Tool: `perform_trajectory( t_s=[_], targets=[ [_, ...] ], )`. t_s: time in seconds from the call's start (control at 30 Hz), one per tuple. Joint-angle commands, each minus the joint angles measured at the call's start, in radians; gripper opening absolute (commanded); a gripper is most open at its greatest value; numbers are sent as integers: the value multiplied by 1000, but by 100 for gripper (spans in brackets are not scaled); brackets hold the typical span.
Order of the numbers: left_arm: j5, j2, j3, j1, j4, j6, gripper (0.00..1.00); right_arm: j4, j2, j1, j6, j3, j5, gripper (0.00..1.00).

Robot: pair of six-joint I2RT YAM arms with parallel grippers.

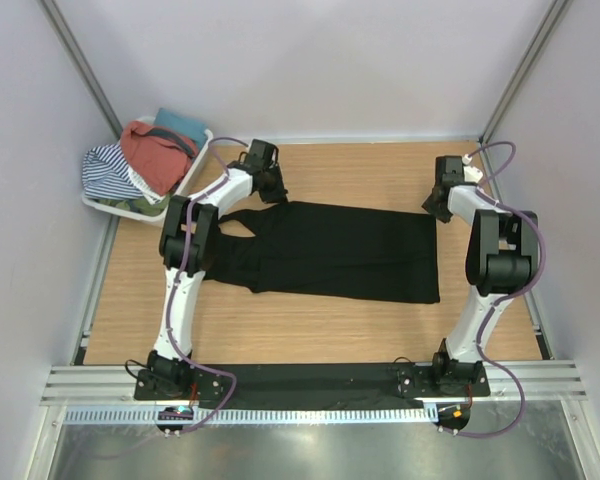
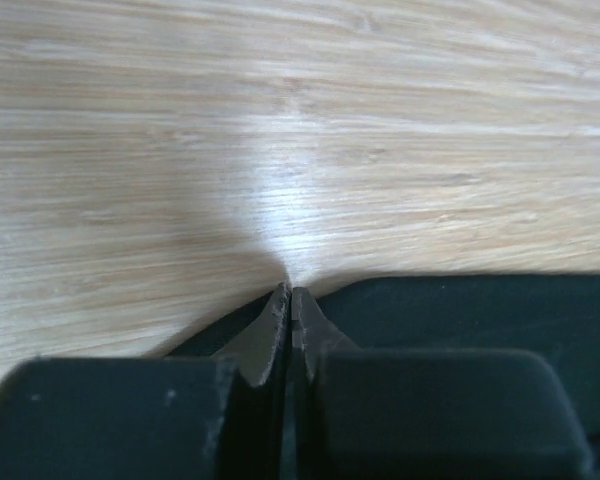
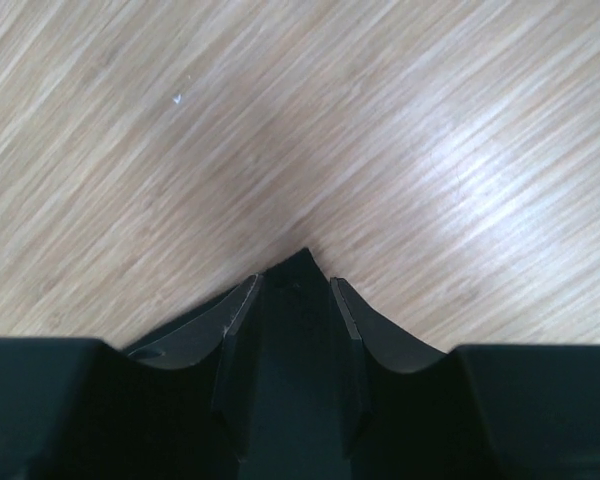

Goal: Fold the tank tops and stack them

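Left gripper first: from the top camera we see it low at the strap end of the black tank top. The top lies spread flat across the wooden table with its straps toward the left. At the far right corner of the hem we find the right gripper. We also see the rust-red tank top heaped in the white basket at the table's far left corner, beside a striped cloth. In the left wrist view, the fingers are pressed together on a peaked edge of the black cloth, pinching it just above the wood. In the right wrist view, the fingers stand apart with a pointed corner of the black cloth between them, and we cannot see either one pressing on it.
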Motion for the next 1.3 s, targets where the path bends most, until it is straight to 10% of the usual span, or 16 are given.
perform_trajectory(
  t_s=[0.0, 0.27, 0.43, 1.27],
  targets=[
    [-15, 2, 26, -2, -23, 24, 0, -2, 32, -5, -18, 61, 30, 39],
    [-24, -7, 35, -3, -21, 39, 0, 2, 98, -5, -16, 104, 1, 38],
    [-18, -19, 49, -3, -23, 56, 0, -15, 110, -5, -22, 147, 8, 1],
    [-50, -245, -151, -11, 85, 120, 0, 12, -126, -5, -9, 13, -82, 1]
  ],
)
